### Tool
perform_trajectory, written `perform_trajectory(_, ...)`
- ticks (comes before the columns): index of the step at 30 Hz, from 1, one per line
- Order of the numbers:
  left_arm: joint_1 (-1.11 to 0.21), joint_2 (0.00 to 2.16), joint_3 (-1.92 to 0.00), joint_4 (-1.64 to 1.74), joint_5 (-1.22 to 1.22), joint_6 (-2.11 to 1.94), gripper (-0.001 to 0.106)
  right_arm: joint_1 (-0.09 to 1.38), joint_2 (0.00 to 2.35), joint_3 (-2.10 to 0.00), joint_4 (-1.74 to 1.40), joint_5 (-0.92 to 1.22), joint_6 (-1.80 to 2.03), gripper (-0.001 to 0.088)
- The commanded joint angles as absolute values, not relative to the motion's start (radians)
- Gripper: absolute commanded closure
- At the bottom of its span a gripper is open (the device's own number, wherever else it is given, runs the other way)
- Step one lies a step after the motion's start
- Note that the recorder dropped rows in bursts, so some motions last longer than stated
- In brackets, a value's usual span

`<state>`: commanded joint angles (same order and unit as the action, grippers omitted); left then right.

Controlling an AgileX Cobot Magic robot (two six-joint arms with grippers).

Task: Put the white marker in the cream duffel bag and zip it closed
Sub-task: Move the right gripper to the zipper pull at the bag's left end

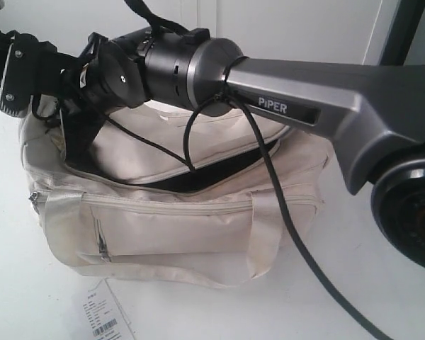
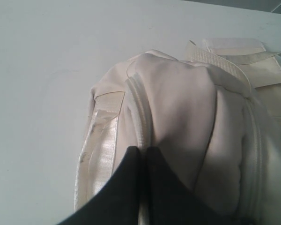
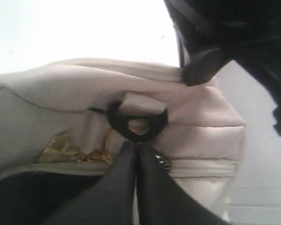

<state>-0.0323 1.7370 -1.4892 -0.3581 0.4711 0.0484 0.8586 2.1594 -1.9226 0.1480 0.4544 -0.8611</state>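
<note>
Where the cream duffel bag (image 1: 170,227) is laid: on the white table (image 1: 28,297), top zipper partly undone.
Left gripper (image 2: 144,151): jaws clenched on the bag's end seam.
Right gripper (image 3: 136,146): jaws clenched on the zipper pull (image 3: 140,104), gold charm (image 3: 61,149) just beside.

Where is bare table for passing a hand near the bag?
Bare table lies in front of the cream duffel bag, between the barcode label and the black cable. The bag's left end is crowded by the left gripper and right gripper.
</note>
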Motion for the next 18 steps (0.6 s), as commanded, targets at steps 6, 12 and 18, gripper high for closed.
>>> perform_trajectory(6, -0.032, 1.737, -1.489, -0.358, 0.471, 0.048, 0.105, 0.86, 2.187, -1.923, 0.127, 0.463, -0.955, 0.025)
perform_trajectory(12, -0.032, 1.737, -1.489, -0.358, 0.473, 0.048, 0.105, 0.86, 2.227, -1.923, 0.123, 0.389, -1.171, 0.026)
perform_trajectory(18, -0.032, 1.737, -1.489, -0.358, 0.475, 0.048, 0.105, 0.86, 2.263, -1.923, 0.123, 0.231, -1.212, 0.0319)
